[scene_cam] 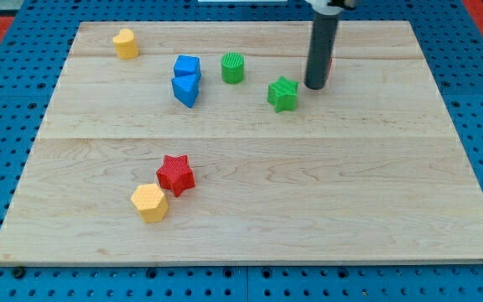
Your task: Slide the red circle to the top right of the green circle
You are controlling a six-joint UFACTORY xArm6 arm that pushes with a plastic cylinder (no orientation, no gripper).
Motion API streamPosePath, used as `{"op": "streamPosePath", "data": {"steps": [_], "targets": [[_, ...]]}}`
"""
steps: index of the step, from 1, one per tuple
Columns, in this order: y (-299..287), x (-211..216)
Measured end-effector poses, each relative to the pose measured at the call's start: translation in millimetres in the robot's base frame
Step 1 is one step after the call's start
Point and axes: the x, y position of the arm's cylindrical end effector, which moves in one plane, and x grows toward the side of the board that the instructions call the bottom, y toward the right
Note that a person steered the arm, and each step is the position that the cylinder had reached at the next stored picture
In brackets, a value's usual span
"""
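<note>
The green circle (233,68) stands upright near the top middle of the wooden board (376,184). The red circle (330,67) is almost wholly hidden behind my rod; only a thin red sliver shows at the rod's right edge. It lies to the right of the green circle, at about the same height in the view. My tip (315,86) rests on the board right at the red circle's lower left side, just right of the green star (283,94).
A blue cube (187,66) and a blue triangle (186,89) sit touching, left of the green circle. A yellow block (125,44) is at the top left. A red star (175,174) and a yellow hexagon (149,202) touch at the lower left.
</note>
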Motion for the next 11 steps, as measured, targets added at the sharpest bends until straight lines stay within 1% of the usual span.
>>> {"op": "streamPosePath", "data": {"steps": [1,2,3,4,5,6,7,8,9,11], "targets": [[7,-36],[-65,-82],[-63,-71],[3,-53],[44,-77],[-25,-120],[-58,-112],[-69,-109],[-30,-109],[-20,-109]]}}
